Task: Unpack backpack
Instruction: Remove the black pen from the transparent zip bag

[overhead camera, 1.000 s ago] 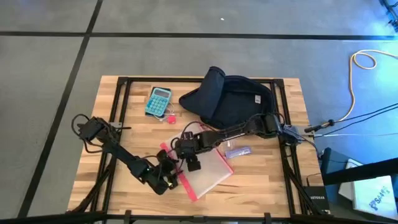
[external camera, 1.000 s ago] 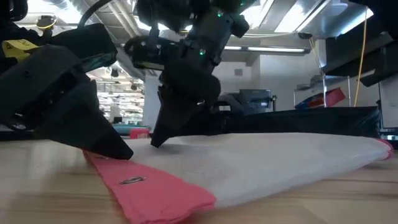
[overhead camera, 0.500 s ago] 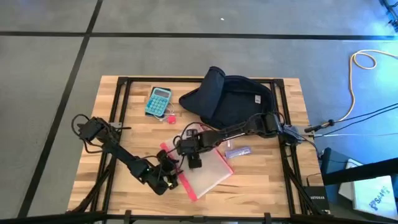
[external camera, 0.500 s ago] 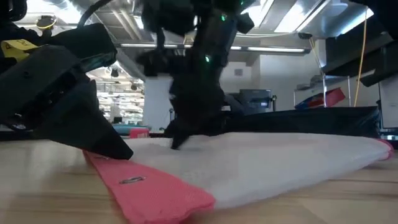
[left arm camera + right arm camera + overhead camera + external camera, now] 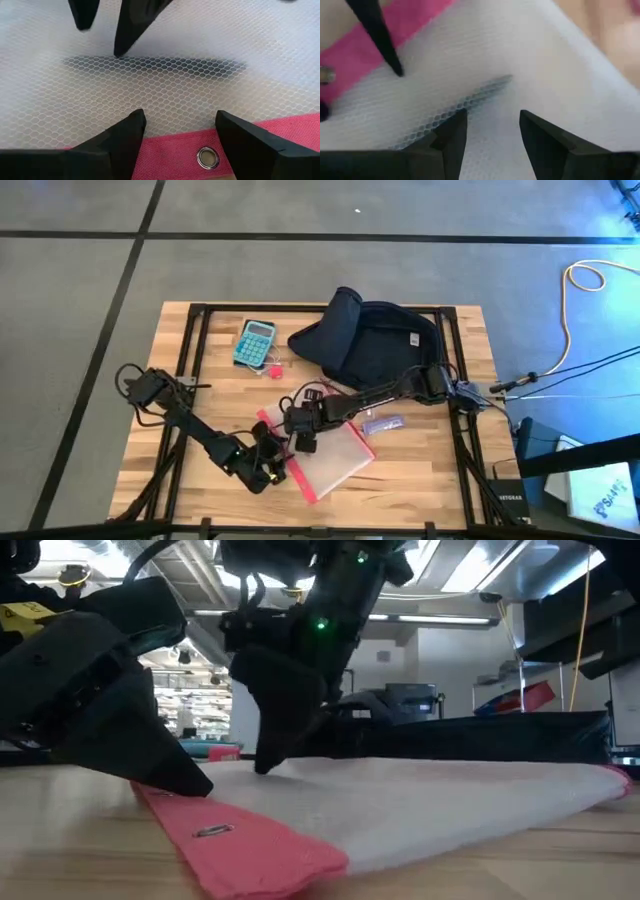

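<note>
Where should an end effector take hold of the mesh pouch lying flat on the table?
Best by the pouch's stiff red edge band, approached from above at the side nearest the left end effector. The mesh panel lies flat and slack, offering little to pinch; the band looks thicker and firmer.

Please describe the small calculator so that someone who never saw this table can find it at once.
Start from the backpack, the large dark navy bag at the table's far edge in the high view. Just left of it, apart from it, lies the calculator. It is the only teal thing, a small rectangle with rows of keys, unlike the clear red-edged pouch nearer the front.
</note>
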You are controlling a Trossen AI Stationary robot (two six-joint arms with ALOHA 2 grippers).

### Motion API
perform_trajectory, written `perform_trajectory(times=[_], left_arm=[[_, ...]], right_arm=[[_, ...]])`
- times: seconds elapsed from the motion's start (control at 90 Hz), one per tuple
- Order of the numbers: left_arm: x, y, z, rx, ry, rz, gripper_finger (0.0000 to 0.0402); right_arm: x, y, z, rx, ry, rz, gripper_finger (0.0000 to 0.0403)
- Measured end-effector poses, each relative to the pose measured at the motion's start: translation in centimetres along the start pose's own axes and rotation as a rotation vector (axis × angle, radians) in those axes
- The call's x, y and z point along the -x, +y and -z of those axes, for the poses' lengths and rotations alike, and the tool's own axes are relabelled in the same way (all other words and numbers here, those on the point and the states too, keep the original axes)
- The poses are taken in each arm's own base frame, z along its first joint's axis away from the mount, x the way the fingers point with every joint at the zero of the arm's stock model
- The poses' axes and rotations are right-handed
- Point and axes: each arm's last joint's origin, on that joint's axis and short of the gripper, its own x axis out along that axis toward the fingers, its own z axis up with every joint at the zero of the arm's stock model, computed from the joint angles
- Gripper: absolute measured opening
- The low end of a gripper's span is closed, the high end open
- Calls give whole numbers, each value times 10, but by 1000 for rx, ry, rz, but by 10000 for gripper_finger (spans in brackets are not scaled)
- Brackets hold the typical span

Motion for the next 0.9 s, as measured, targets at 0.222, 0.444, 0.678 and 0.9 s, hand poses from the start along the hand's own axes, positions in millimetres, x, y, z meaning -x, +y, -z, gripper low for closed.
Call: perform_trajectory(times=[0.222, 0.444, 0.678, 0.9], left_arm=[[0, 0, 0, 1, -3, -2, 239], [0, 0, 0, 1, -7, -4, 239], [0, 0, 0, 1, -7, -4, 239], [0, 0, 0, 3, -13, -6, 239]], right_arm=[[6, 12, -5, -65, -60, -60, 165], [5, 27, 4, 12, -77, -23, 165], [3, 24, 4, 3, -80, 4, 165], [-13, 24, 8, 4, -54, 11, 165]])
